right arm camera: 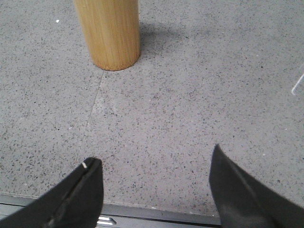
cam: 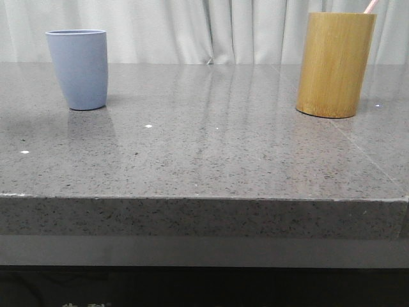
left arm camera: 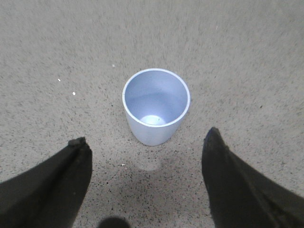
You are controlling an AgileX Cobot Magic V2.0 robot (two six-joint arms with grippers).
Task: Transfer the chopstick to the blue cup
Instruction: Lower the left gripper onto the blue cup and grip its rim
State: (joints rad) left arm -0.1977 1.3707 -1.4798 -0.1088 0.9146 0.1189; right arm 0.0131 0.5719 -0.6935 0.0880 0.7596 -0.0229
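Note:
The blue cup (cam: 78,68) stands upright at the back left of the grey stone table; seen from above in the left wrist view, the blue cup (left arm camera: 156,105) is empty. A pale pink chopstick tip (cam: 370,6) pokes out of the tall bamboo holder (cam: 336,64) at the back right. My left gripper (left arm camera: 147,142) hovers open a little short of the cup, nothing between its fingers. My right gripper (right arm camera: 156,161) is open over the table's front edge, well short of the bamboo holder (right arm camera: 108,32). Neither gripper shows in the front view.
The table's front edge (cam: 204,198) runs across the front view, and its edge (right arm camera: 156,211) lies just under my right gripper. A curtain (cam: 204,29) hangs behind the table. A thin seam (right arm camera: 90,114) crosses the stone near the holder.

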